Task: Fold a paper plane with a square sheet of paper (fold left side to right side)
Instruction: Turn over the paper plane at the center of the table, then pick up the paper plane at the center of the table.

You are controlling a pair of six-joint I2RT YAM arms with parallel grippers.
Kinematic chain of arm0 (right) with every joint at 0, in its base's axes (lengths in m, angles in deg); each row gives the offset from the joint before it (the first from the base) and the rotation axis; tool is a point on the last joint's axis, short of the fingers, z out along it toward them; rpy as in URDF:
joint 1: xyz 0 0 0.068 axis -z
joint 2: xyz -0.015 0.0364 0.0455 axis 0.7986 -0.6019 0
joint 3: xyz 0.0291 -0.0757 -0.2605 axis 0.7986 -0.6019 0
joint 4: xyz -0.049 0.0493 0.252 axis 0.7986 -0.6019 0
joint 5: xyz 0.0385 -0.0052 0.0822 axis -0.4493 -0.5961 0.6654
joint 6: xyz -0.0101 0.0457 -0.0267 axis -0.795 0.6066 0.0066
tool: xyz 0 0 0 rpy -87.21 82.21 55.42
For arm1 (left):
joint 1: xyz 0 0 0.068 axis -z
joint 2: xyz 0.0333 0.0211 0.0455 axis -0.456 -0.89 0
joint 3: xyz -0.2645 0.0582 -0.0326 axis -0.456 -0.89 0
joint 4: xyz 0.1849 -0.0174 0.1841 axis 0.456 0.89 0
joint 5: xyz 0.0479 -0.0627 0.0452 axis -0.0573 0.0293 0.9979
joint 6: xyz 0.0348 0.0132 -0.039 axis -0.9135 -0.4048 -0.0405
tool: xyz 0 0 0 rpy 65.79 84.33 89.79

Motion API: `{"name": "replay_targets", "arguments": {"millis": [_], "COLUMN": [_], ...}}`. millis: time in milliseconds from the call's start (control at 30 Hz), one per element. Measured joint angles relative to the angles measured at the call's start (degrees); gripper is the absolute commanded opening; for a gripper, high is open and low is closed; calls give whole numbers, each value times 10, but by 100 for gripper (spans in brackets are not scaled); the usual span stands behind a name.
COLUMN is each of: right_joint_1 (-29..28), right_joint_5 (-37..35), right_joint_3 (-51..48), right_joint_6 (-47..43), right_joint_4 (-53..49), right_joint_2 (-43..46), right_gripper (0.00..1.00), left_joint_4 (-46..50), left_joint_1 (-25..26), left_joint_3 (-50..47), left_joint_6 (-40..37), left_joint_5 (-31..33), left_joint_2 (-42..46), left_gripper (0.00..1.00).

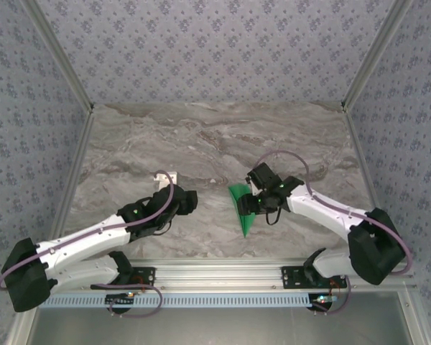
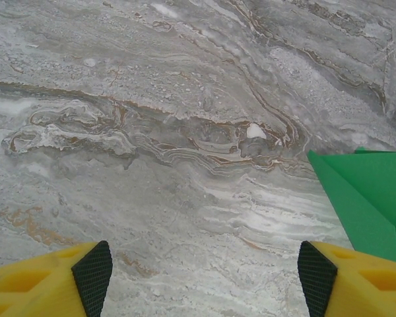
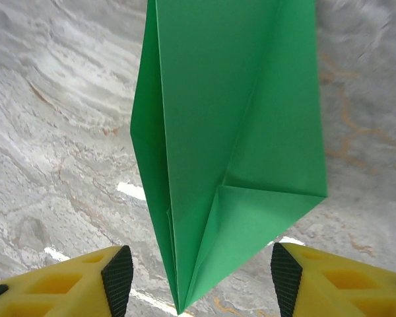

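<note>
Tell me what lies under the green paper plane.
The marble tabletop shows on both sides of the paper plane, which seems to lie on it. The plane's lower layers and the marble directly beneath are covered, so nothing more can be told there.

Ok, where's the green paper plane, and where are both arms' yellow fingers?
paper plane (image 3: 237, 132): right wrist view, on its flat middle.
right fingers (image 3: 286, 277): right wrist view, on one black pad.
left fingers (image 2: 92, 274): left wrist view, on one black pad.
</note>
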Motion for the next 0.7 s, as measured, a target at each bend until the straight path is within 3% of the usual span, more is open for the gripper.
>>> {"name": "replay_targets", "arguments": {"millis": [700], "right_joint_1": [0], "right_joint_5": [31], "right_joint_3": [0], "right_joint_6": [0], "right_joint_4": [22], "right_joint_2": [-77], "right_gripper": [41], "left_joint_4": [0], "left_joint_1": [-2], "left_joint_3": [0], "left_joint_6": [0], "left_joint_5": [0], "left_joint_2": [0], "left_gripper": [78]}}
